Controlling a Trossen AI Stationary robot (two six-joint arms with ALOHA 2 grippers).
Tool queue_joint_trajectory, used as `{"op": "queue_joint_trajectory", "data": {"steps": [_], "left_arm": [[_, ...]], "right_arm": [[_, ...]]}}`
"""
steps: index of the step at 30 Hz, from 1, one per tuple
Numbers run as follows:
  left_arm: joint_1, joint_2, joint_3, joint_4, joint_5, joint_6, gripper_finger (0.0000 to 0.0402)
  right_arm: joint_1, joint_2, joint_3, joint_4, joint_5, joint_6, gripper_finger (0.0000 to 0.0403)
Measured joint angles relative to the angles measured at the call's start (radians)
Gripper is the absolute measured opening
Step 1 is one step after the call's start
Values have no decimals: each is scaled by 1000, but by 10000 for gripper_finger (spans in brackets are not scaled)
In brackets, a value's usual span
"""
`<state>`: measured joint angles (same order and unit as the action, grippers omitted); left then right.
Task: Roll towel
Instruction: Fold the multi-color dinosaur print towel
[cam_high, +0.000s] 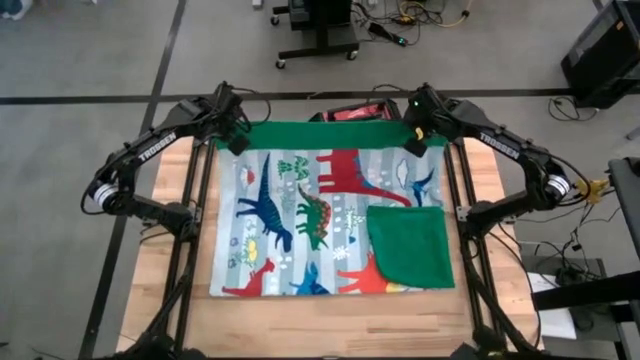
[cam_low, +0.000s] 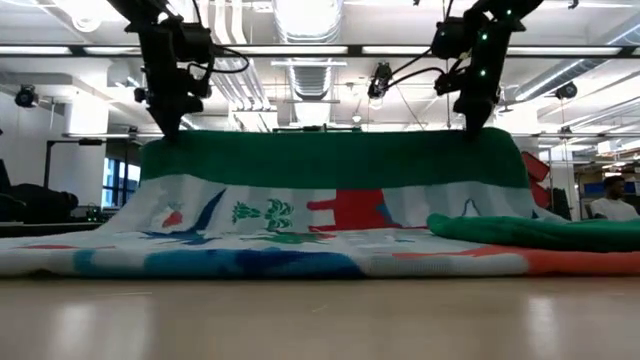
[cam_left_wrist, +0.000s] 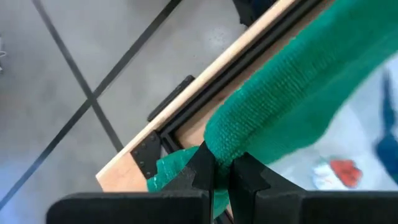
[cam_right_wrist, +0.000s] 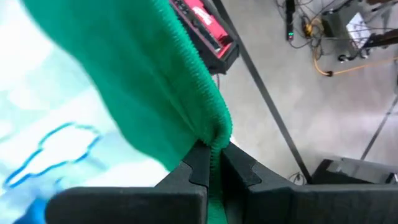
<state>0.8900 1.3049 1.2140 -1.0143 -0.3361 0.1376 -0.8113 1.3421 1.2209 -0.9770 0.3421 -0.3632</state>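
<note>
Here the wooden desk carries the towel, spread print-side up over most of its top, with the near right corner folded over so a plain green patch lies on the dinosaurs. The towel's far green border is lifted off the desk and hangs stretched between the two arms. The left tool is clenched on that border's left corner, and the right tool is clenched on its right corner, both raised above the desk's far edge.
</note>
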Motion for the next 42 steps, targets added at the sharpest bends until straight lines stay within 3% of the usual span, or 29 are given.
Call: {"op": "queue_joint_trajectory", "data": {"steps": [6, 11, 16, 26, 34, 42], "left_arm": [[-53, -77, 0, -83, 87, -30, 5], [-103, -155, 0, -145, 101, -72, 5], [-132, -224, 0, -220, 102, -131, 5], [-246, -355, -89, -252, 191, -274, 5], [-456, -461, -243, -240, 222, -424, 5], [-725, -519, -350, -235, 224, -620, 5]], "right_arm": [[65, -90, 0, -163, -2, 98, 0], [128, -187, 0, -227, -19, 185, 0], [199, -259, 0, -233, -146, 295, 0], [548, -268, -21, -307, -112, 543, 0], [808, -267, -63, -357, -43, 781, 0], [949, -268, -149, -382, -48, 926, 0]]}}
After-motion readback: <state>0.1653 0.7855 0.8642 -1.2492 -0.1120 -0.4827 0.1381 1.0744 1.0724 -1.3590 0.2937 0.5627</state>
